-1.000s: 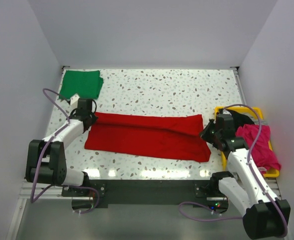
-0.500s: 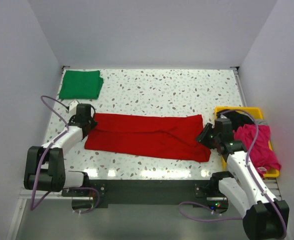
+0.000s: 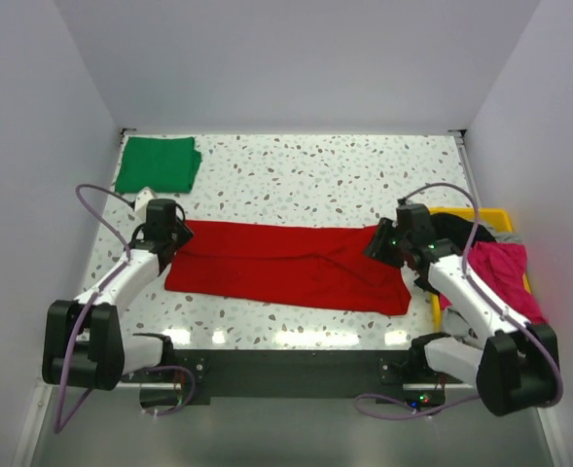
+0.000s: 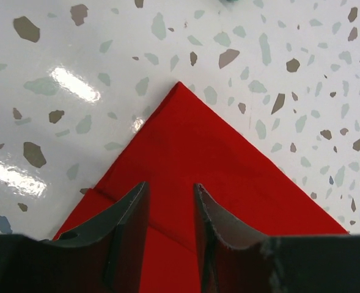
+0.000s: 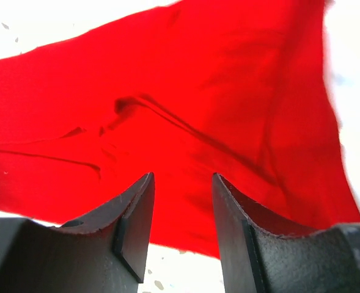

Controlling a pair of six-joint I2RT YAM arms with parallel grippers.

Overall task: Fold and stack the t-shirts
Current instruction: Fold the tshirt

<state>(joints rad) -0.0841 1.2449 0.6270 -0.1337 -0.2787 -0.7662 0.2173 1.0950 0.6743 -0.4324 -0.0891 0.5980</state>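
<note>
A large red t-shirt lies across the near half of the table, folded into a long band. My left gripper hovers over its left end with its jaws open. In the left wrist view the gripper holds nothing, and the red t-shirt shows a pointed corner just ahead. My right gripper is open over the shirt's far right corner. The right wrist view shows that gripper empty above the creased red t-shirt. A folded green t-shirt rests at the back left, apart from both grippers.
A yellow tray sits at the right edge, holding a magenta garment and a black one. My right arm reaches across the tray's near left side. White walls close in the table at the back and on both sides.
Both grippers have opened and let go of the red t-shirt. The right gripper has moved left over the shirt's right end. The left gripper has shifted only slightly.
</note>
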